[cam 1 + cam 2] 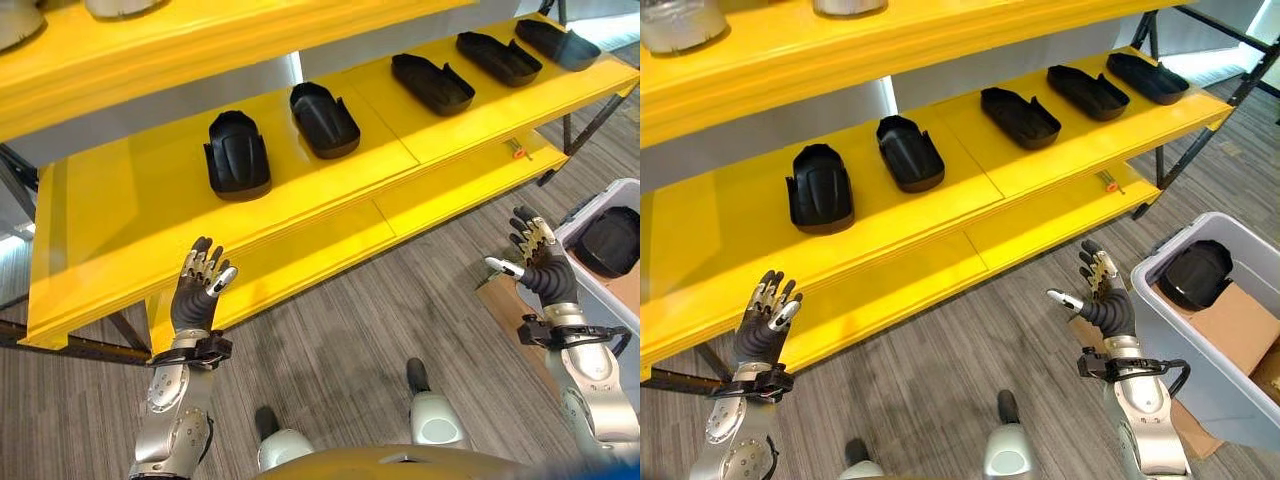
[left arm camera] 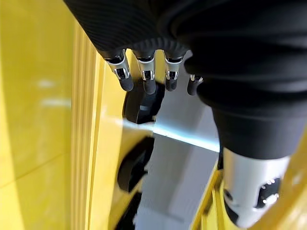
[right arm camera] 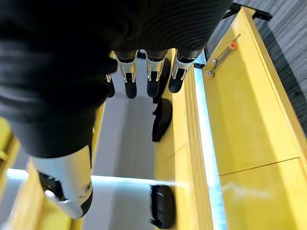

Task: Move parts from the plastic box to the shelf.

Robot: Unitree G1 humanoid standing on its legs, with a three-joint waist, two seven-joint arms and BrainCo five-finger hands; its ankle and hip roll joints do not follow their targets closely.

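Five black parts (image 1: 237,153) lie in a row along the yellow shelf (image 1: 120,220), spaced apart, toward its back edge. One more part (image 1: 1193,274) sits in the plastic box (image 1: 1170,340) on the floor to the robot's right. The left hand (image 1: 202,283) and right hand (image 1: 535,255) hover before the shelf's front edge, fingers relaxed, holding nothing.

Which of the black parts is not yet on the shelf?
The black part inside the plastic box, beside the right hand; the other five lie in a row on the yellow shelf.
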